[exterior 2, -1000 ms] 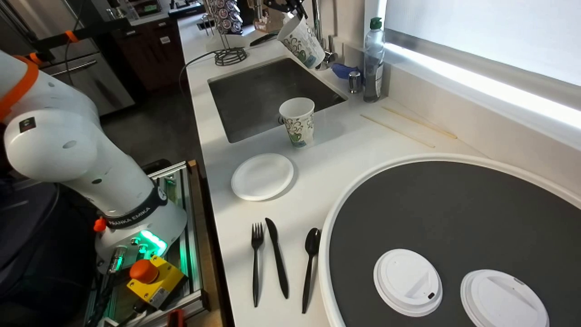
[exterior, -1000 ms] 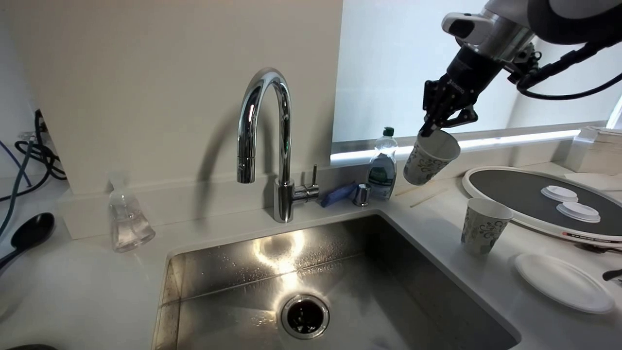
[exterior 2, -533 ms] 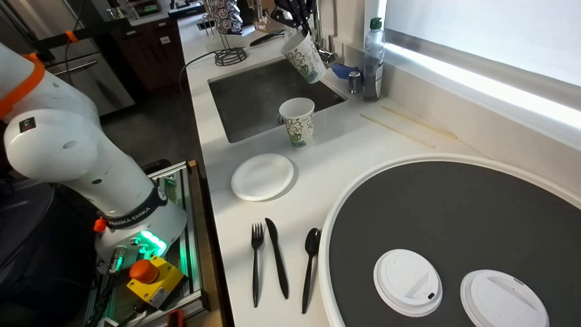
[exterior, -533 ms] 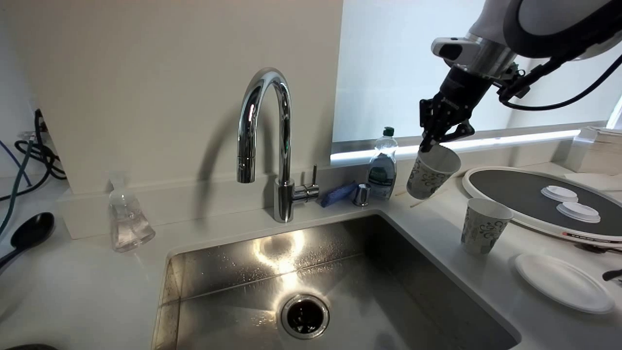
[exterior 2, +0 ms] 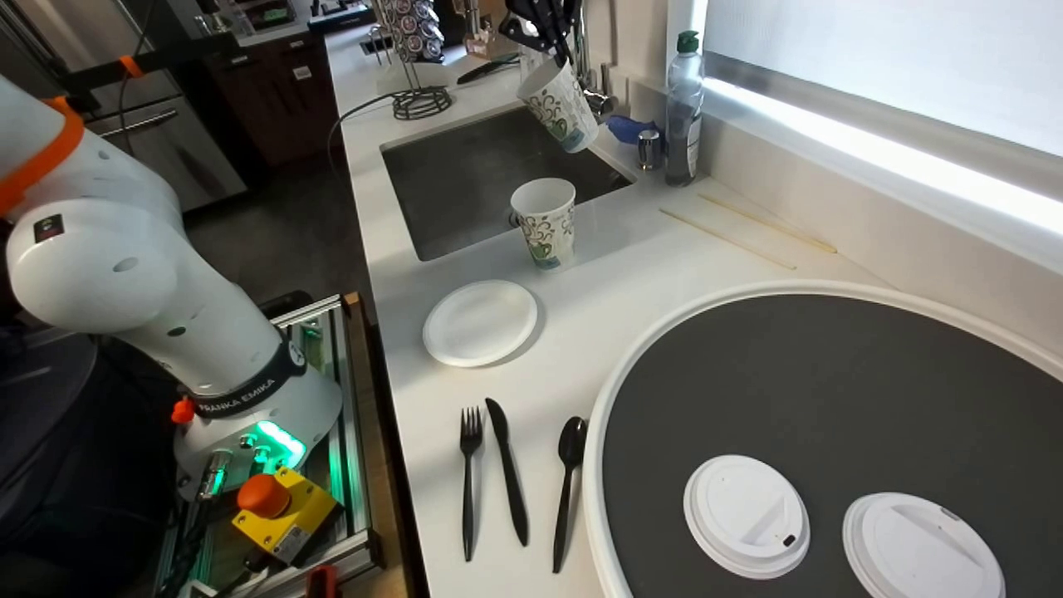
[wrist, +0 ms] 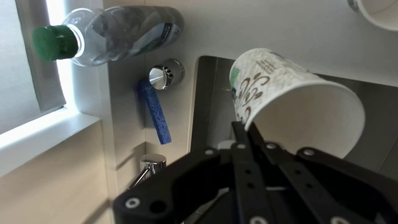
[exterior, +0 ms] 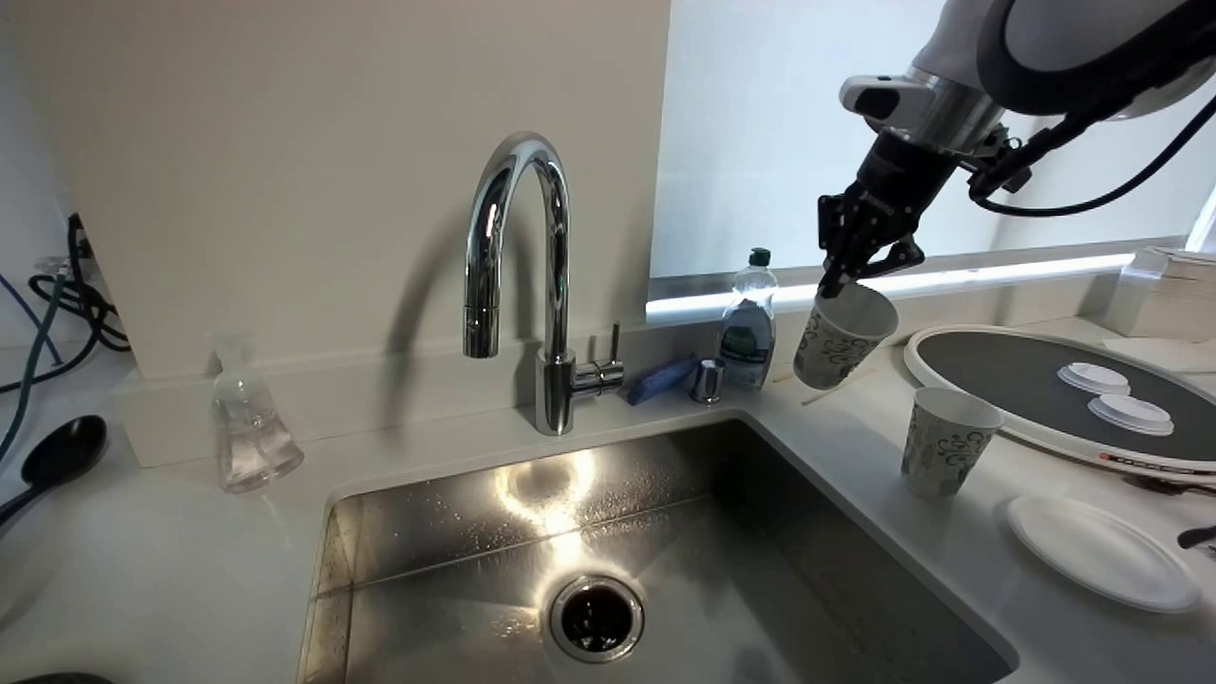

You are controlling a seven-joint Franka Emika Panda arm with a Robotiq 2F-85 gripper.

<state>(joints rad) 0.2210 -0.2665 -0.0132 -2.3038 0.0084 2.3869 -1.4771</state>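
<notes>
My gripper (exterior: 832, 285) is shut on the rim of a white paper cup (exterior: 845, 340) with a leaf and swirl print. One finger is inside the cup and one outside, as the wrist view shows at the fingertips (wrist: 244, 126). The cup hangs tilted in the air, its mouth turned up toward the gripper. In an exterior view the held cup (exterior 2: 560, 108) appears in front of the sink's far corner. The inside I can see in the wrist view looks bare, but the bottom is hidden. A second matching cup (exterior 2: 546, 224) stands upright on the counter beside the sink.
A steel sink (exterior: 456, 617) with a tall chrome faucet (exterior: 556, 380) is near. A soap bottle (wrist: 133, 34) and blue sponge (wrist: 157, 115) stand along the wall. A plate (exterior 2: 480, 324), fork (exterior 2: 468, 490), knife (exterior 2: 508, 477), spoon (exterior 2: 570, 490) and round grey board (exterior 2: 830, 382) with two lids (exterior 2: 747, 515) lie on the counter.
My gripper and the held cup have come down a little over the last second, mostly in the first half; since then they have shifted only slightly. The grip on the cup stays the same.
</notes>
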